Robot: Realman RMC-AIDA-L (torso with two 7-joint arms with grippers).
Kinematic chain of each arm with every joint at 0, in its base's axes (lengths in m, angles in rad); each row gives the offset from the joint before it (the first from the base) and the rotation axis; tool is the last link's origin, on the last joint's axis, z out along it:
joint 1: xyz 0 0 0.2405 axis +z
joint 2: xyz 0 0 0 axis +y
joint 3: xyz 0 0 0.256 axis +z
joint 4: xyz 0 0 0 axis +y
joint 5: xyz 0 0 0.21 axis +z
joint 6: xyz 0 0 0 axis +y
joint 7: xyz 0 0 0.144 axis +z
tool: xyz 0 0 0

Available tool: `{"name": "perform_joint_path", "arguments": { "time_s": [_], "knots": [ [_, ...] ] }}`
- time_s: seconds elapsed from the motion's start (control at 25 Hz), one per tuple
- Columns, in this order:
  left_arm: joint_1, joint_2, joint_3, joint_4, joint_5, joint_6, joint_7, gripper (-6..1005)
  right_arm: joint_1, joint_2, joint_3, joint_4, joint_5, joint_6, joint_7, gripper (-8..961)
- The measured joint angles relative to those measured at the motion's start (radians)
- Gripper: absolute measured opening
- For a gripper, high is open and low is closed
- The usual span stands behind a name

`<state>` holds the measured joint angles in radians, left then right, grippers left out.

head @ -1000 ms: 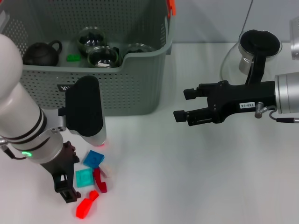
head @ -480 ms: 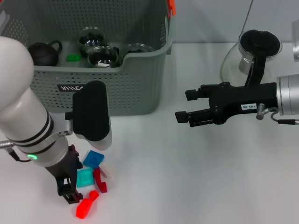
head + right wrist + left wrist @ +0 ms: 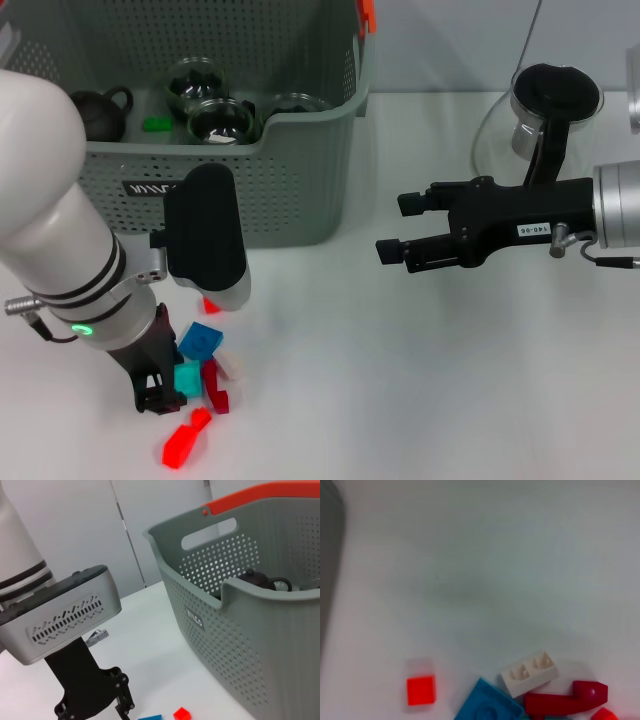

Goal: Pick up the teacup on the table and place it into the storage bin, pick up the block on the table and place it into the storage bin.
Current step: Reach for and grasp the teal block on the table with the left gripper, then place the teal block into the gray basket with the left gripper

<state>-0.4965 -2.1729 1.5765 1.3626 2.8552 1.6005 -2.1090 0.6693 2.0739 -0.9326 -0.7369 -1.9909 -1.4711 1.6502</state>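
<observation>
Blocks (image 3: 203,375) now sit right at the left gripper (image 3: 160,392), which has slid in from beside them, its finger state unclear; the right gripper (image 3: 392,228) hangs spread.

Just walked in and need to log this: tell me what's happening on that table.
The left gripper is down on the white table among a cluster of small blocks, apparently going for one; none is clearly held yet. The right gripper hovers open beside the storage bin, carrying nothing. The bin already holds glass teacups, a dark teapot and a green block.
</observation>
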Motion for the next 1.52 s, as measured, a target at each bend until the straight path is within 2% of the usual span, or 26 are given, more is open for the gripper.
{"name": "perform_joint_path", "arguments": {
  "time_s": [0.24, 0.32, 0.48, 0.56, 0.6, 0.64, 0.76, 0.8, 0.84, 0.88, 0.96, 1.0, 1.08, 1.16, 1.24, 1.36, 1.52],
  "knots": [
    [-0.003, 0.0, 0.001, 0.012, 0.001, 0.013, -0.02, 394, -0.008, 0.0, 0.0, -0.001, 0.0, 0.0, -0.001, 884],
    [0.0, 0.002, -0.015, 0.036, 0.002, 0.04, -0.028, 394, -0.009, 0.0, 0.001, -0.001, 0.0, 0.0, -0.002, 885],
    [0.039, 0.002, -0.153, 0.148, -0.045, 0.129, -0.018, 394, -0.011, 0.0, 0.006, 0.001, 0.0, 0.0, -0.009, 884],
    [0.057, 0.003, -0.284, 0.205, -0.117, 0.183, -0.007, 394, -0.013, 0.002, 0.021, 0.007, 0.0, 0.0, -0.026, 884],
    [0.057, 0.003, -0.284, 0.205, -0.117, 0.183, -0.007, 394, -0.013, 0.003, 0.026, 0.008, 0.0, 0.0, -0.032, 884],
    [0.051, 0.005, -0.468, 0.249, -0.223, 0.258, 0.005, 395, -0.014, 0.003, 0.029, 0.008, 0.0, 0.0, -0.035, 884],
    [0.005, 0.016, -0.678, 0.268, -0.34, 0.321, 0.012, 395, -0.014, 0.005, 0.03, 0.007, 0.0, -0.002, -0.037, 885],
    [-0.029, 0.029, -0.786, 0.266, -0.402, 0.342, 0.012, 395, -0.014, 0.005, 0.03, 0.006, 0.0, -0.003, -0.037, 885],
    [-0.085, 0.058, -0.927, 0.233, -0.508, 0.366, 0.013, 395, -0.014, 0.006, 0.03, 0.004, 0.0, -0.004, -0.037, 885],
    [-0.085, 0.058, -0.927, 0.233, -0.508, 0.366, 0.013, 395, -0.014, 0.006, 0.03, 0.004, 0.0, -0.004, -0.037, 885],
    [-0.149, 0.117, -1.021, 0.14, -0.633, 0.331, 0.021, 395, -0.012, 0.007, 0.031, 0.005, 0.0, -0.003, -0.037, 885],
    [-0.161, 0.131, -1.03, 0.113, -0.659, 0.312, 0.022, 395, -0.01, 0.007, 0.031, 0.006, 0.0, -0.002, -0.038, 885],
    [-0.207, 0.179, -1.035, 0.007, -0.689, 0.213, 0.022, 394, -0.007, 0.008, 0.031, 0.008, 0.0, -0.001, -0.038, 885],
    [-0.248, 0.213, -1.019, -0.089, -0.671, 0.109, 0.022, 394, -0.005, 0.009, 0.031, 0.008, 0.0, -0.003, -0.038, 884],
    [-0.283, 0.233, -0.994, -0.172, -0.635, 0.002, 0.021, 394, -0.004, 0.009, 0.031, 0.007, 0.0, -0.003, -0.037, 884],
    [-0.314, 0.236, -0.944, -0.245, -0.567, -0.141, 0.009, 394, -0.002, 0.01, 0.028, 0.003, 0.0, -0.003, -0.031, 884],
    [-0.326, 0.22, -0.854, -0.287, -0.46, -0.302, -0.042, 395, -0.001, 0.011, 0.024, 0.002, -0.001, -0.002, -0.029, 884]
  ]
}}
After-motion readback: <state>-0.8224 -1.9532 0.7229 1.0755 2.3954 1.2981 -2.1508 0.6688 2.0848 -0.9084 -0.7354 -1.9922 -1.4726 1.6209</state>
